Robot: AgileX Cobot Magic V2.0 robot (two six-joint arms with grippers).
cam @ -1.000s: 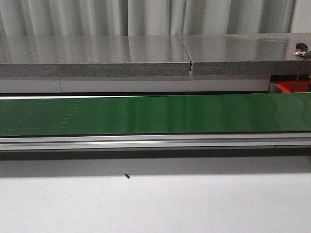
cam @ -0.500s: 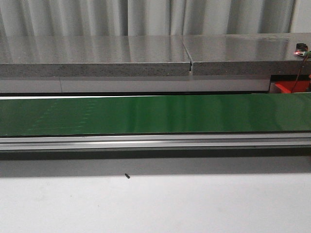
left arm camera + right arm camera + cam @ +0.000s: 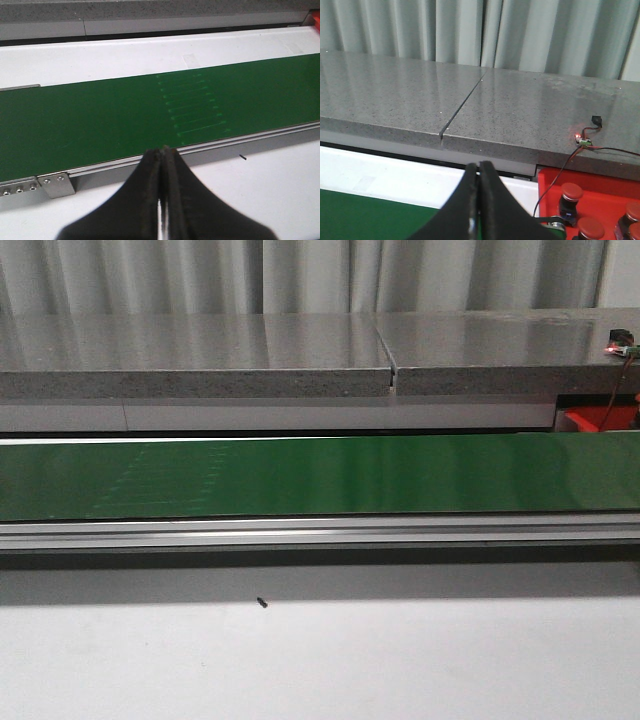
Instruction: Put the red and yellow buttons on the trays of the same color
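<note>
The green conveyor belt point(image 3: 320, 475) runs bare across the front view, and neither gripper shows there. My left gripper point(image 3: 162, 150) is shut with nothing in it, hanging over the belt's near rail point(image 3: 200, 147). Empty too, my right gripper point(image 3: 479, 165) is shut near the belt's far right end. Beside it a red tray point(image 3: 550, 182) holds several red buttons point(image 3: 571, 192), each on a black body. A sliver of that red tray point(image 3: 580, 421) shows in the front view. No yellow buttons or yellow tray are in view.
A grey stone counter point(image 3: 300, 355) with a seam runs behind the belt, curtains beyond it. A small circuit board with a lit red LED point(image 3: 581, 137) and wires sits on the counter's right end. A small black speck point(image 3: 261, 603) lies on the white table point(image 3: 320, 660).
A faint pattern of pale marks on the belt has drifted to the right. My right gripper has moved too.
</note>
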